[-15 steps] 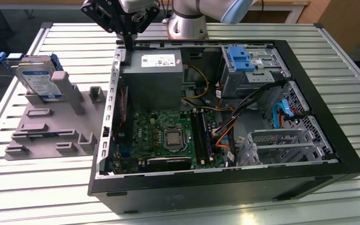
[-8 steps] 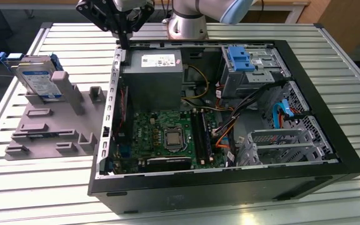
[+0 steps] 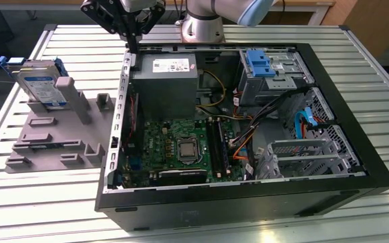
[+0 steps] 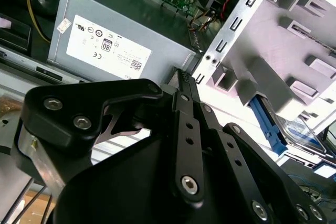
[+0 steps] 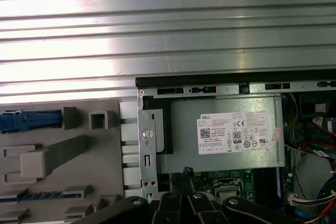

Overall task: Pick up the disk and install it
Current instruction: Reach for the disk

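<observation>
The disk (image 3: 40, 86), a silver drive with a white-and-blue label in a blue rail frame, stands on edge in the grey holder plate (image 3: 52, 136) at the exterior view's left. The second wrist view shows it (image 4: 300, 132) beyond the plate's posts, and in the first wrist view its blue rail (image 5: 29, 120) is seen edge-on. My gripper (image 3: 133, 44) hangs above the back left corner of the open computer case, apart from the disk. Its black fingers (image 4: 184, 77) are shut together with nothing between them, tips over the power supply's edge (image 5: 184, 174).
The open black computer case (image 3: 248, 202) lies on a slatted metal table (image 3: 46, 202). Inside are a grey power supply (image 3: 164, 81), the motherboard (image 3: 181, 147), cables, a blue bracket (image 3: 261, 63) and a metal drive cage (image 3: 303, 154). The holder plate has several upright posts.
</observation>
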Available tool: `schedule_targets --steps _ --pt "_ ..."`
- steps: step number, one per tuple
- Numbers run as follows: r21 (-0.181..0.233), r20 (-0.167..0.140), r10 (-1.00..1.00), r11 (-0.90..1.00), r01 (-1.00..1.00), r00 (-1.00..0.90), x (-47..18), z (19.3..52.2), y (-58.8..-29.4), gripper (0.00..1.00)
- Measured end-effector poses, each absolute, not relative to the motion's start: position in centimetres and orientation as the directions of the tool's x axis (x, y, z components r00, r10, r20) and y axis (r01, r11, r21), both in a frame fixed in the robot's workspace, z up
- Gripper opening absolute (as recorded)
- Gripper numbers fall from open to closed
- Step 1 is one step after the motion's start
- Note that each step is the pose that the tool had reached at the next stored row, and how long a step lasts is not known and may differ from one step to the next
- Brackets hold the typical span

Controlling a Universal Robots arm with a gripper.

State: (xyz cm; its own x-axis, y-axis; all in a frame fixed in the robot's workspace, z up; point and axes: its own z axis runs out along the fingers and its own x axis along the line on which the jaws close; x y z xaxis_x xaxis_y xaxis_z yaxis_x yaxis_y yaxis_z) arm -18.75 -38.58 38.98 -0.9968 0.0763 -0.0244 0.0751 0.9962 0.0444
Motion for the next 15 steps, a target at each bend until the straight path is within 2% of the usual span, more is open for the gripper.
schedule_targets --steps 15 --pt "0.044 -0.024 0.076 0.996 0.075 -0.997 -19.23 38.96 -38.54 0.11"
